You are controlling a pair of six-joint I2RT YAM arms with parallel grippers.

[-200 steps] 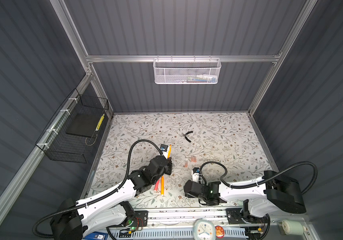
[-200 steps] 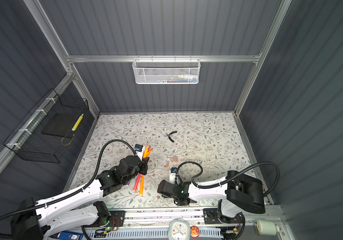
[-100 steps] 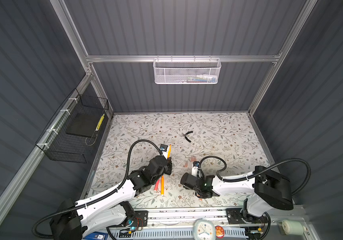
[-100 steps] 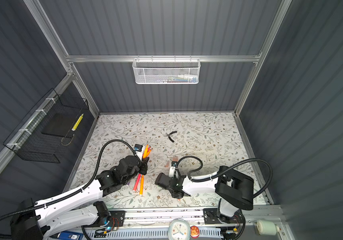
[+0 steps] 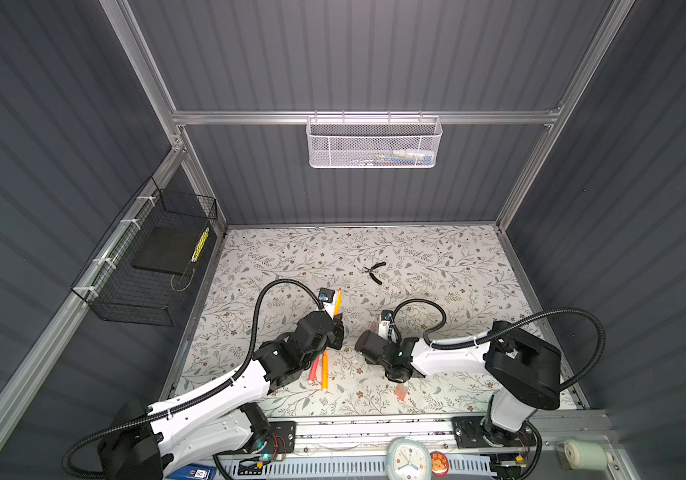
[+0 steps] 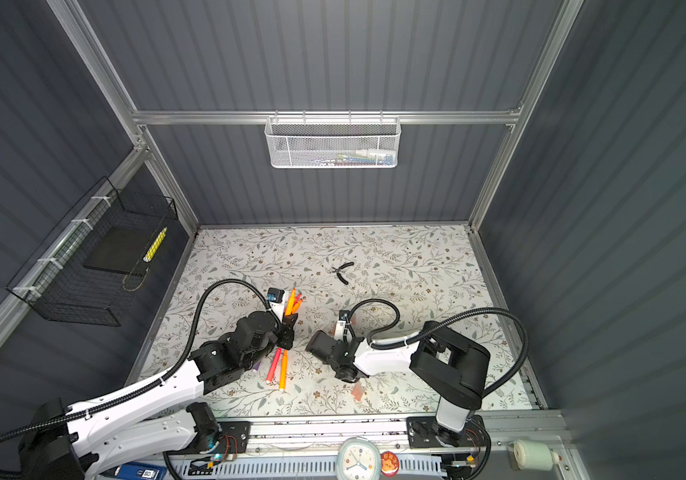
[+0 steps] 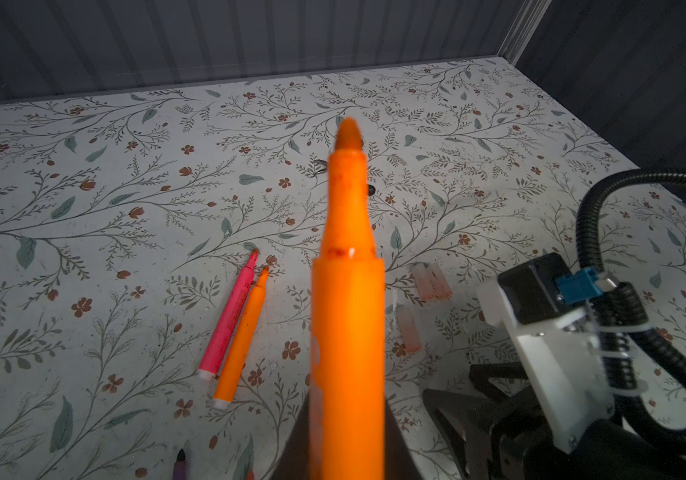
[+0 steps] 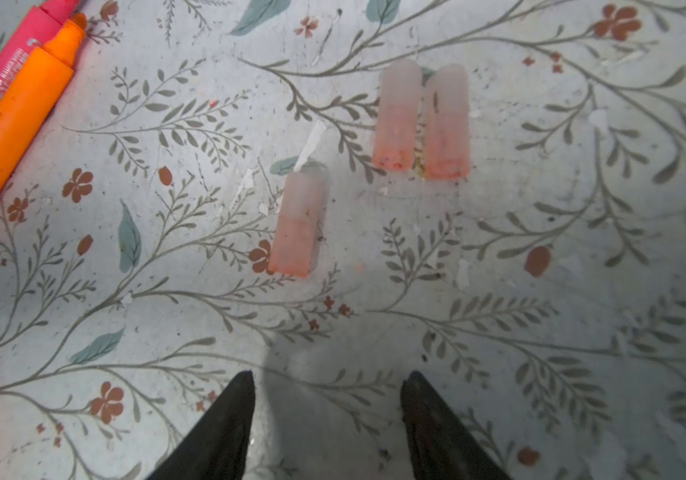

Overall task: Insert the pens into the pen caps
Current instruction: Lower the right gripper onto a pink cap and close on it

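Note:
My left gripper (image 5: 335, 328) (image 7: 347, 436) is shut on an orange pen (image 7: 347, 266) (image 5: 337, 301), held off the table with its tip pointing at the back wall. A pink-red pen (image 7: 229, 316) and another orange pen (image 7: 243, 336) lie side by side on the table. Two more pens (image 5: 319, 371) lie beside the left arm, and a purple pen (image 7: 179, 461) shows only its tip. My right gripper (image 8: 329, 384) (image 5: 364, 347) hovers open and empty over three translucent pinkish pen caps (image 8: 297, 224) (image 8: 397, 116) (image 8: 447, 122). Another cap (image 5: 401, 390) lies near the front edge.
Black-handled pliers (image 5: 376, 272) lie further back at the middle. A white mesh basket (image 5: 374, 141) hangs on the back wall and a black wire basket (image 5: 146, 266) on the left wall. The two arms' heads are close together at the table's front middle.
The right gripper has swung from the front edge back to above the caps, its jaws slightly narrower. The left gripper has held still with the orange pen.

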